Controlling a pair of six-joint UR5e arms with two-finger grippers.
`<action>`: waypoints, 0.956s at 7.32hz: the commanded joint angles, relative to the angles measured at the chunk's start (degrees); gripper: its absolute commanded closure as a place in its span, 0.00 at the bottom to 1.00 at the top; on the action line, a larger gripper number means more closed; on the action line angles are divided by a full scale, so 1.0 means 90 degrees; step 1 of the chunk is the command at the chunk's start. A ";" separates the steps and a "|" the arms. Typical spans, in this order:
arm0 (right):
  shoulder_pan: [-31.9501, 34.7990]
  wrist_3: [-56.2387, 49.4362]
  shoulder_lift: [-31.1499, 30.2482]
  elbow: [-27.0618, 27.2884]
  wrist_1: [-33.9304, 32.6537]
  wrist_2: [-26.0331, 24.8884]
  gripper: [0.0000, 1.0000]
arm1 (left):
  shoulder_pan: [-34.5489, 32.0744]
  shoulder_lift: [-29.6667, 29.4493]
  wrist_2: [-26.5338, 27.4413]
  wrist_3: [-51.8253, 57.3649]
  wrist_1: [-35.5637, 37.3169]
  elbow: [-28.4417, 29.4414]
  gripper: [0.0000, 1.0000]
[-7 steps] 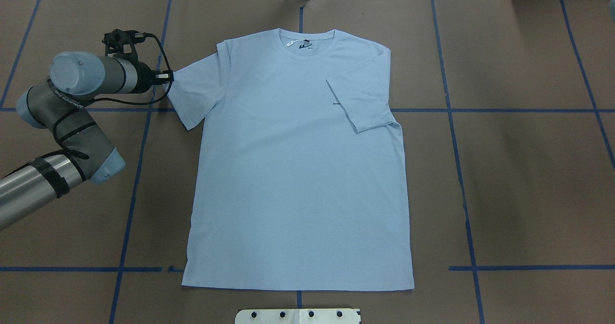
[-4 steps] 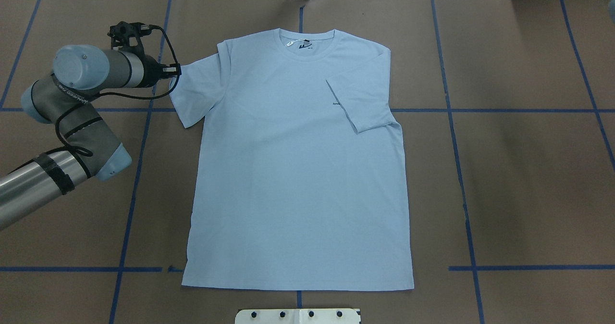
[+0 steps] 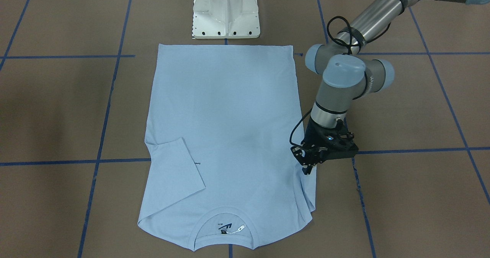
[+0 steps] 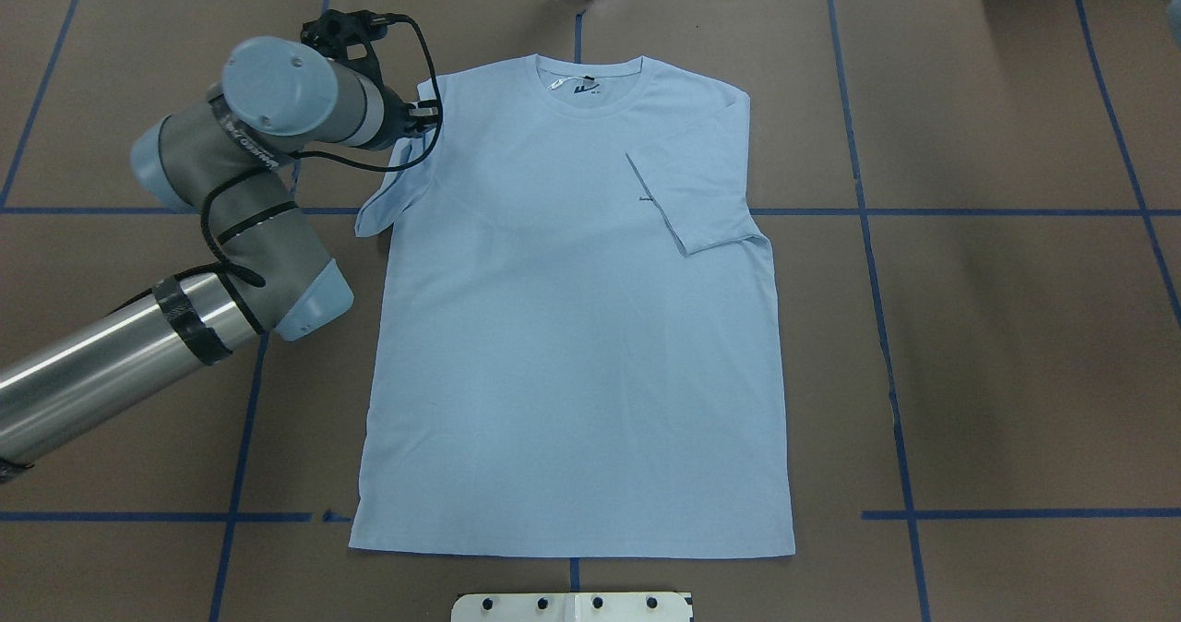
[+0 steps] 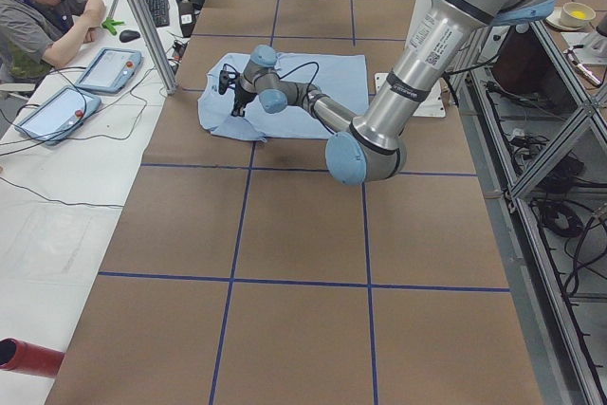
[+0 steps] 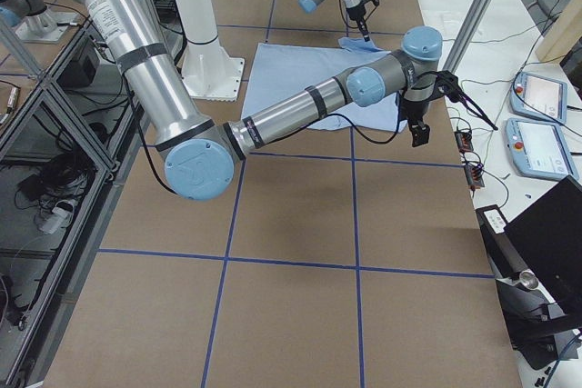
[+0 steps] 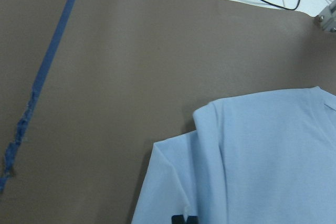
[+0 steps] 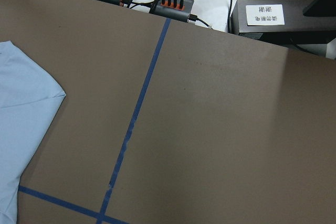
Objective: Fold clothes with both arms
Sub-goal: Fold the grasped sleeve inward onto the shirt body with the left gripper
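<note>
Inside the round collar of the light blue T-shirt (image 4: 572, 327), a dark logo label (image 4: 583, 88) and a white tag (image 4: 554, 84) are showing (their lettering is too small to read). The shirt is lying flat on the brown table (image 4: 969, 345). The left gripper (image 4: 423, 116) is pinching its raised sleeve (image 4: 392, 188) beside the shoulder. The right gripper (image 6: 416, 136) is hanging over the table near the other shoulder, and its jaws are standing wide open.
</note>
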 commanded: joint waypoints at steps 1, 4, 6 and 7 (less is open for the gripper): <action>-0.0013 0.0008 0.0005 0.0000 0.0006 0.0000 0.00 | 0.0258 -0.0611 0.0180 -0.0385 0.0656 0.0243 1.00; -0.0013 0.0008 -0.0005 0.0000 0.0026 0.0000 0.00 | 0.0386 -0.0985 0.0346 -0.0563 0.0658 0.0763 1.00; -0.0022 0.0018 -0.0005 0.0010 0.0026 0.0000 0.00 | 0.0493 -0.1004 0.0376 -0.0651 0.0638 0.0754 1.00; -0.0032 0.0008 -0.0005 0.0010 0.0026 0.0000 0.00 | 0.0513 -0.0985 0.0405 -0.0573 0.0580 0.0744 0.46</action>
